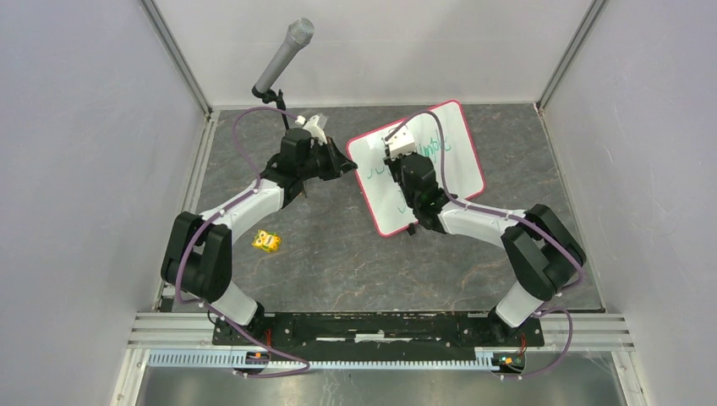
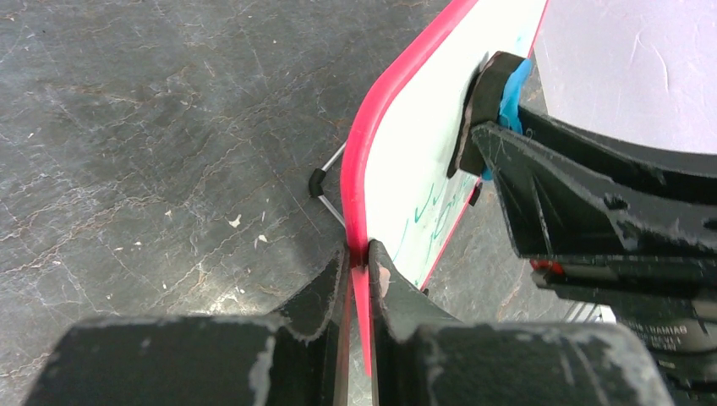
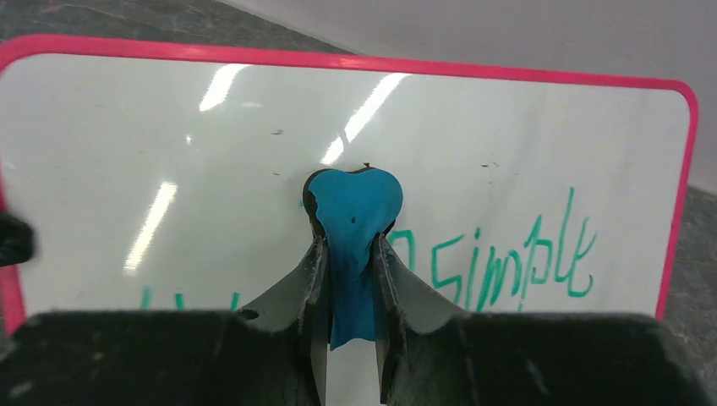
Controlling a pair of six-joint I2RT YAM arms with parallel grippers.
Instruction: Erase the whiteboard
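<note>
whiteboard (image 1: 461, 156): propped up tilted near the far edge of the desk (image 1: 338, 262), green writing on it
left claw (image 2: 359, 254): pinched onto its pink rim
right claw (image 3: 348, 245): squeezing a blue eraser (image 3: 355, 203), pad pressed on the board's face

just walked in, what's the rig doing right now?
The left gripper is clamped on the pink frame edge of the whiteboard, steadying it. The right gripper grips a blue eraser and has it pressed against the board's face. Beside the eraser, green writing shows on the board, so the erasing is not finished.
</note>
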